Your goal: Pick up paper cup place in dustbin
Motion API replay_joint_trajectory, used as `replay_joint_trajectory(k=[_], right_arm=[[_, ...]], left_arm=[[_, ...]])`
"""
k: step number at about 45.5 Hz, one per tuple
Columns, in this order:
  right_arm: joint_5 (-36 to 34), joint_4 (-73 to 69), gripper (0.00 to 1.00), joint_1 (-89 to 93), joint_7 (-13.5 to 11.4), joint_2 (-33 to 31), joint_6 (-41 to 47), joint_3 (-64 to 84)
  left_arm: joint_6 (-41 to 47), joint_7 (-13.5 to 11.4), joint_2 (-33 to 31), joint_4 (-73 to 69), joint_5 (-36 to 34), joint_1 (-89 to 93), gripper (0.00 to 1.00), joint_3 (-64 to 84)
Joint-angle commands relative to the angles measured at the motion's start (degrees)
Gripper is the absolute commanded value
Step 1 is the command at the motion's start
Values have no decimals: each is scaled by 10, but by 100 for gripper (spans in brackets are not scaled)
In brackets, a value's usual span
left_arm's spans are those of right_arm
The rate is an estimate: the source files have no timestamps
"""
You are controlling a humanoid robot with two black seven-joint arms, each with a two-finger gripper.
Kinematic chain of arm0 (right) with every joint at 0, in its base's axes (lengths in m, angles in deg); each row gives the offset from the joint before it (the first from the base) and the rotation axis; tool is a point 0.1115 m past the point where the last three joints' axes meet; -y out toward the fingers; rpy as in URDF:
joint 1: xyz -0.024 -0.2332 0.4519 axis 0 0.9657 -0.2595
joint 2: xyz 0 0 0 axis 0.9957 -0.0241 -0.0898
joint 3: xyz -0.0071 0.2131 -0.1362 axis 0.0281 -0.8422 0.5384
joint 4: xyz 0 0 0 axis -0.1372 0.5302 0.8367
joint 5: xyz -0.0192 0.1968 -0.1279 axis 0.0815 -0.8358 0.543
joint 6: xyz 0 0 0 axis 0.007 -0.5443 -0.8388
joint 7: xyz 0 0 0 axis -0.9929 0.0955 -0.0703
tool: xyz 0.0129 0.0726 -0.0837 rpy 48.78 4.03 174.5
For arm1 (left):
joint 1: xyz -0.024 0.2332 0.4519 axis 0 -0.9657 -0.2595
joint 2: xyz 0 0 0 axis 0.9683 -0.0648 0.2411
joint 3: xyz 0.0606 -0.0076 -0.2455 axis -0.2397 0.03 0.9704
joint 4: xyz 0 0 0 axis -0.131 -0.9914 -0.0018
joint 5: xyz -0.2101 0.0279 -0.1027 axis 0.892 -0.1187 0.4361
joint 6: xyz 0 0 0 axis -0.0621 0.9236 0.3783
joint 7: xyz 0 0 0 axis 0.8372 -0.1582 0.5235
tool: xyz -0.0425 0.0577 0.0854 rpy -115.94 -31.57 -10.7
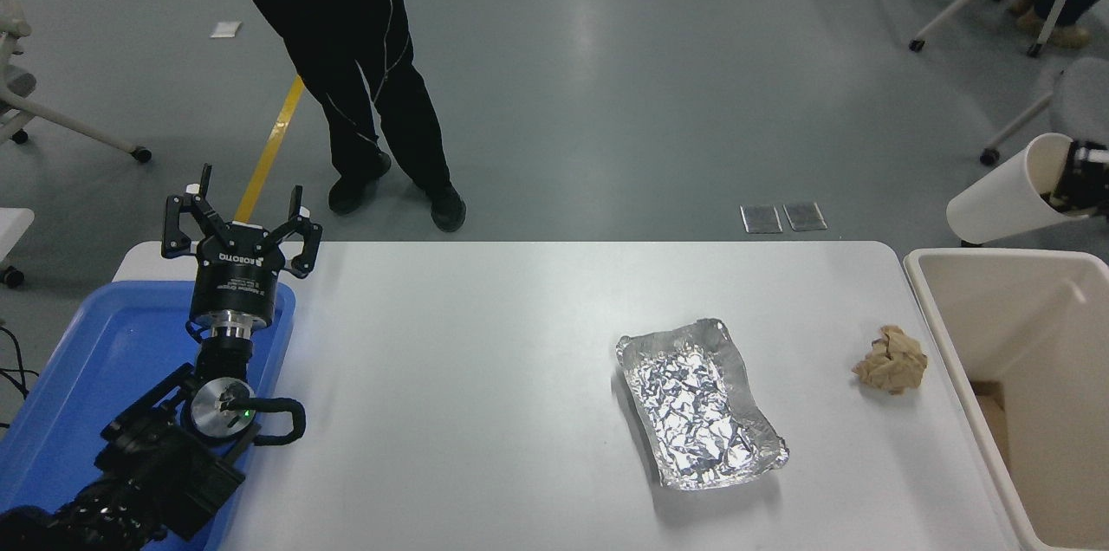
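— Paper cup (1005,197)?
— Tilted in the air at far right, above the dustbin (940,327) far rim, pinched at its mouth by the right gripper (1081,180).
— Left gripper (241,226)?
— Parked over the blue tray (69,378), jaws spread.

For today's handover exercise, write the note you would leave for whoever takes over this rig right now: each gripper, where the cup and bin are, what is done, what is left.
Right gripper: at the right edge, shut on the paper cup, one finger inside its mouth; cup tilted, held in the air by the far rim of the dustbin.
Left gripper: open, parked over the blue tray.
Done: cup picked up and lifted off the table.
Left: bring the cup over the bin opening and let go.
Foil tray and brown paper ball lie on the table.
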Motion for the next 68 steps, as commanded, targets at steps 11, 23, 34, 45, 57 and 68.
replay_joint_trajectory(k=[11, 23, 34, 45, 57, 68], right_arm=[[-238, 376, 0, 558, -18, 59, -120, -249], [-284, 518, 0, 725, -95, 171, -189, -386], [-284, 518, 0, 754, -215, 231, -295, -464], [-285, 518, 0, 769, -270, 278, -331, -485], [-286, 518, 84, 768, -265, 278, -334, -485], [-285, 513, 100, 735, -265, 279, -323, -485]], left_arm=[[1, 0, 0, 0, 0, 0, 99, 0], [1, 0, 0, -1, 0, 0, 99, 0], [1, 0, 0, -1, 0, 0, 99, 0], [1, 0, 0, -1, 0, 0, 99, 0], [1, 0, 0, -1, 0, 0, 99, 0], [1, 0, 0, -1, 0, 0, 99, 0]])
